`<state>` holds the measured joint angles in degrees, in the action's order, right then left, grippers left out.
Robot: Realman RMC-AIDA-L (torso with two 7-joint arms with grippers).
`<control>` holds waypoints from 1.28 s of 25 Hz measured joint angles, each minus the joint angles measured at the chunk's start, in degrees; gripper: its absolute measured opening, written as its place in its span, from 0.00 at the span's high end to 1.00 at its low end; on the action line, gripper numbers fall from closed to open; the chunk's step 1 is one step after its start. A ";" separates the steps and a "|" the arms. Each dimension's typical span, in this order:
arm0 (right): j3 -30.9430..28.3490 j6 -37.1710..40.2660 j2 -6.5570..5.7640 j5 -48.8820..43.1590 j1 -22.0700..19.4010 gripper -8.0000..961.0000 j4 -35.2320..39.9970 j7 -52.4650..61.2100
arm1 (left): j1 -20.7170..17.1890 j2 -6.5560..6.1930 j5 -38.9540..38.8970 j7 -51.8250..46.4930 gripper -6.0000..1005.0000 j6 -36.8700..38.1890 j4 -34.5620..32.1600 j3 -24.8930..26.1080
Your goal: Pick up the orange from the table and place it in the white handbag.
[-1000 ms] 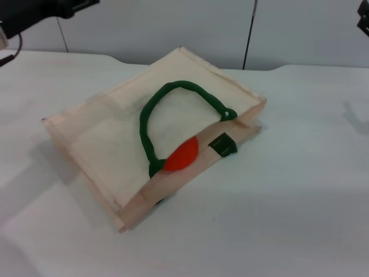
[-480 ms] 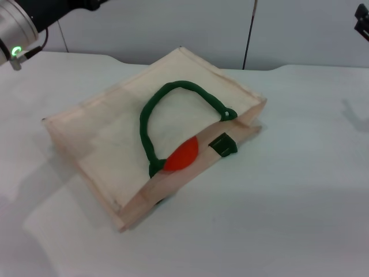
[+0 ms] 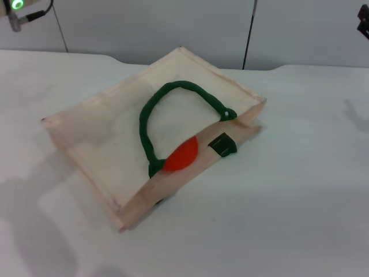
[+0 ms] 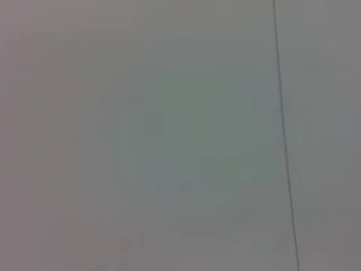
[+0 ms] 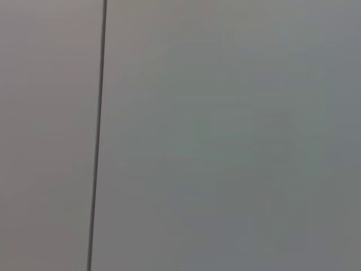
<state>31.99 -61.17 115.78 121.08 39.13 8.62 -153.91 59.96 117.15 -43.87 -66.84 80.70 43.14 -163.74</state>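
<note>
pale grey wall panels [image 3: 173, 26] split by dark seams.

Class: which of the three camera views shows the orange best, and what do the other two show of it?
The head view shows it best: the orange sits in the mouth of the white handbag, partly hidden by the cloth edge. Both wrist views show only blank wall, no orange at all.

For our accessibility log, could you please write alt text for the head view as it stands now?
A large cream cloth handbag with thick dark green loop handles lies flat on a plain white table, and a round red-orange orange sits in its open mouth, partly hidden by the cloth. Only a bit of the left arm shows at the top corner, and a dark bit of the right arm at the opposite edge.
</note>
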 joint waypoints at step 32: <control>0.32 0.37 0.28 10.87 -1.43 0.07 -2.31 -0.62 | -16.81 -0.11 -38.89 58.50 0.20 -3.42 -48.33 0.43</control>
<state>32.31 -60.80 116.06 131.95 37.70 6.31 -154.53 43.15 117.04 -82.75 -8.34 77.28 -5.20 -163.30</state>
